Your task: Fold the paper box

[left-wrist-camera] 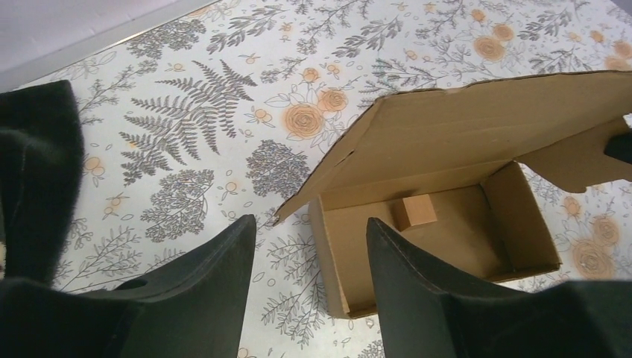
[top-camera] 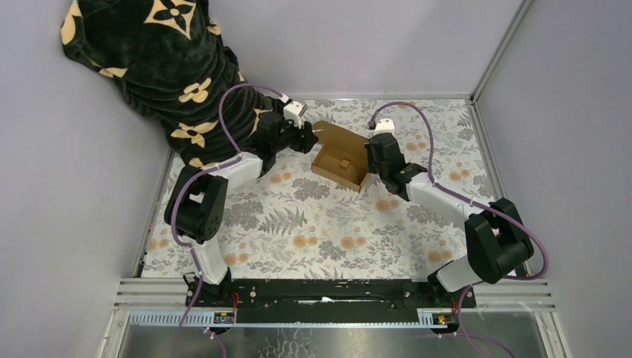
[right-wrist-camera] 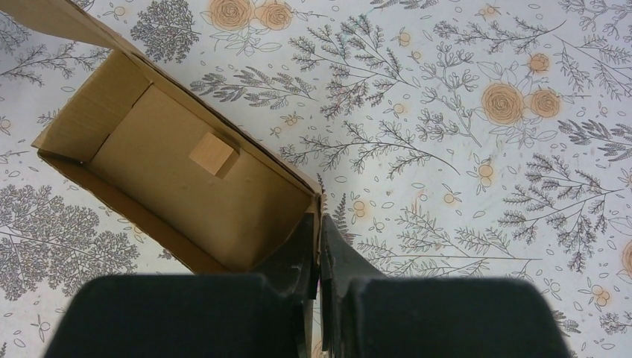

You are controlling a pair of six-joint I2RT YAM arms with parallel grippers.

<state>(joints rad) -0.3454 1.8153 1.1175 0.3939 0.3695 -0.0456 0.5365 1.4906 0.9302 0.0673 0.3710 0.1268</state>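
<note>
The paper box (top-camera: 339, 165) stands at the table's far middle, a brown open carton with its lid flap (left-wrist-camera: 477, 123) raised. A small wooden cube (right-wrist-camera: 212, 154) lies inside it. My right gripper (right-wrist-camera: 319, 220) is shut on the box's right end wall, one finger inside and one outside. The left gripper (left-wrist-camera: 310, 221) hovers open at the box's (left-wrist-camera: 440, 231) left end, close to the lid's corner. That end wall shows between its fingers (left-wrist-camera: 216, 276), and I see no contact. In the top view the right gripper (top-camera: 373, 160) meets the box's right side and the left gripper (top-camera: 309, 138) its far left corner.
A black garment with beige flowers (top-camera: 156, 60) is heaped in the far left corner, right behind my left arm, and its edge (left-wrist-camera: 37, 171) shows in the left wrist view. A floral cloth (top-camera: 313, 224) covers the table. Grey walls close in on three sides.
</note>
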